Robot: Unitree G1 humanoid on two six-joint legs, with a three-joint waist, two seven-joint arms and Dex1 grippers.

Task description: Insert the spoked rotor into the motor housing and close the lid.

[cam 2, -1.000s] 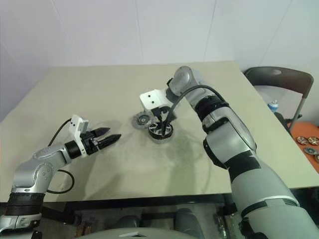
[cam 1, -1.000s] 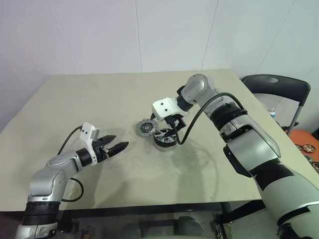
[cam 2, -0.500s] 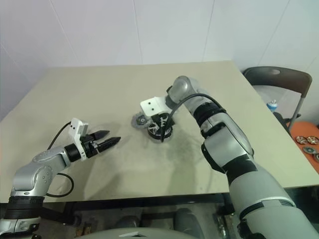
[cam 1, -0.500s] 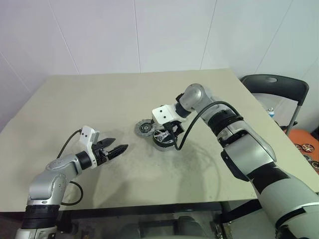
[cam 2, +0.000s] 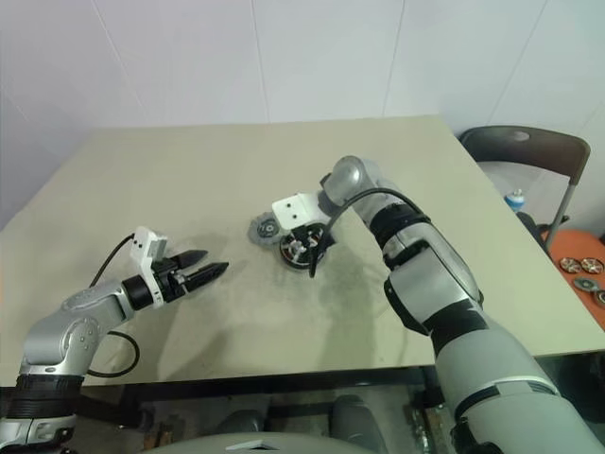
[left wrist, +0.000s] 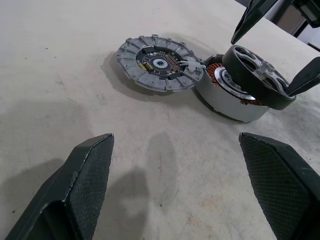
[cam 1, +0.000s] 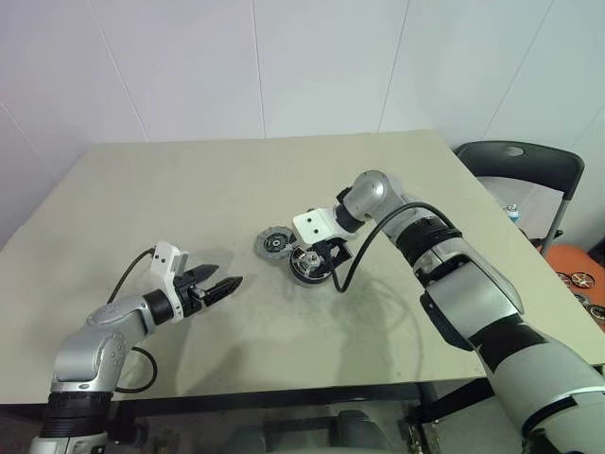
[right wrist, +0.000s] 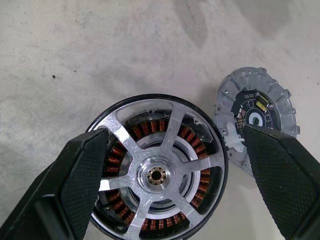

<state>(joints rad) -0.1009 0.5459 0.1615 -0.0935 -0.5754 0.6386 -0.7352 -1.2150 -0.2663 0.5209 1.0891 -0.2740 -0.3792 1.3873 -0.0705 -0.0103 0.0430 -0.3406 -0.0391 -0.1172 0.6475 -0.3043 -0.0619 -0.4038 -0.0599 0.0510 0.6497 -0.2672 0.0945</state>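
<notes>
Between right gripper [right wrist: 165, 165] fingers, spread wide: one spoked rotor [right wrist: 156, 172], tilted on one motor housing [left wrist: 220, 97].
Beside housing: one lid [left wrist: 157, 62].
Left gripper [cam 1: 227, 284]: open, empty.

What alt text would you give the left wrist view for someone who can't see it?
The spoked rotor sits tilted on the motor housing, between the right hand's open fingers. The grey lid lies beside it on the table.

You have the spoked rotor [left wrist: 260, 75] resting tilted on the motor housing [left wrist: 225, 100] mid-table [cam 1: 189, 180]; the lid [left wrist: 157, 62] lies touching the housing's left side.
</notes>
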